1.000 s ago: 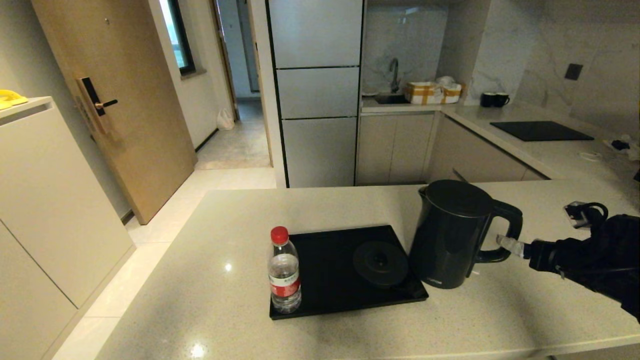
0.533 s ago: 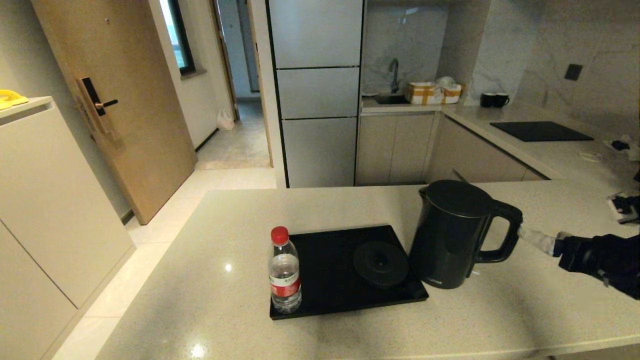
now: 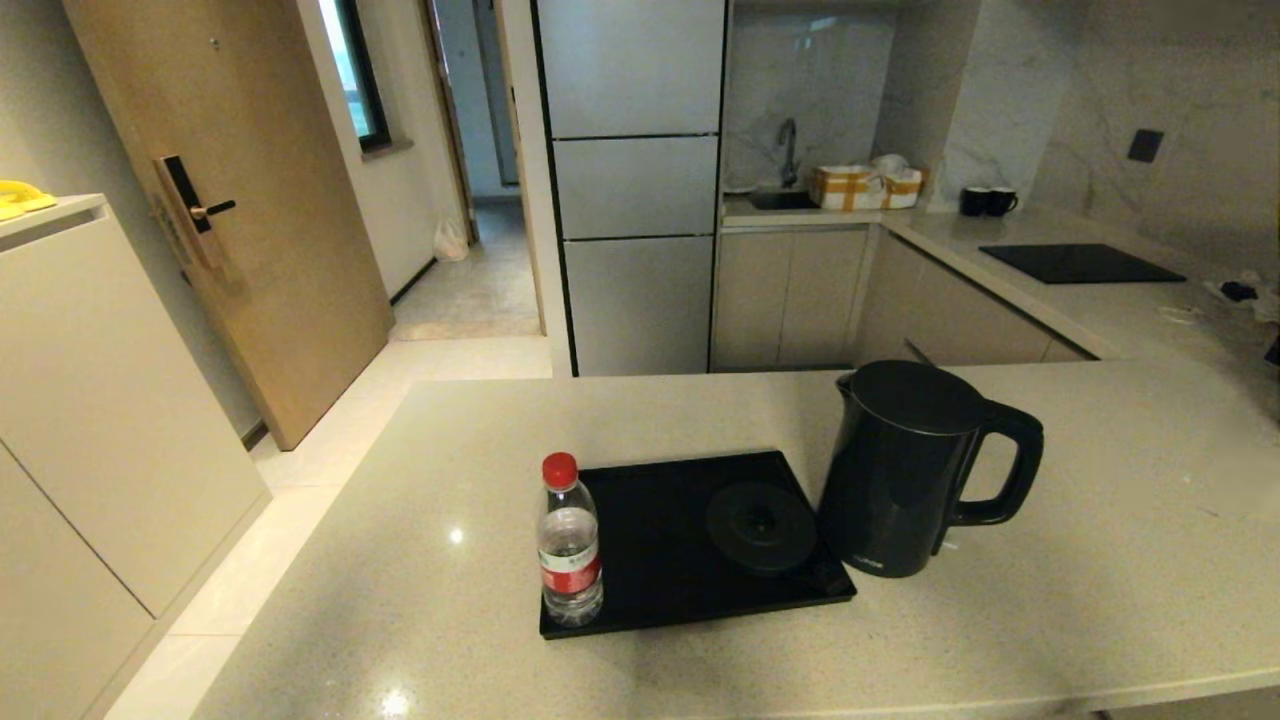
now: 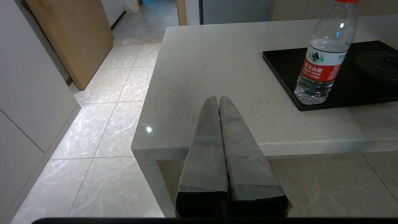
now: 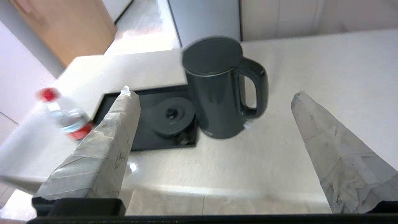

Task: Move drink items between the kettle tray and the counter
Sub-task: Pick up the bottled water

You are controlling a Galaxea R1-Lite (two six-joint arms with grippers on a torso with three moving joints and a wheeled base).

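my tall dark shiny electric kettle with the loop handle (image 3: 918, 468) stands upright on the wide light beige speckled stone counter (image 3: 1080, 600). it is just off the right edge of the flat shiny black tray with the low rim (image 3: 660, 590), right beside it. i cannot tell if the two touch. its handle points toward the right end of the counter. the round black kettle base disc (image 3: 761, 526) sits bare on the right part of the tray, next to the kettle.

the small clear plastic water bottle with the red cap and red label (image 3: 568, 545) stands upright on the tray, in the tray's near left corner.

a second ago my right arm reached in from the right side of the counter, with my fingers by the kettle handle. half a second ago it was farther back. now it is gone from the head view. the kettle, the bottle and the tray are all in the same spots as before.

my right gripper (image 5: 211, 96) is off the near edge of the counter and high up, looking down at the kettle. its two fingers are spread wide and hold nothing.

my left gripper (image 4: 217, 100) waits low by the near left corner of the counter. its two fingers are pressed together with nothing between them, well apart from the bottle.
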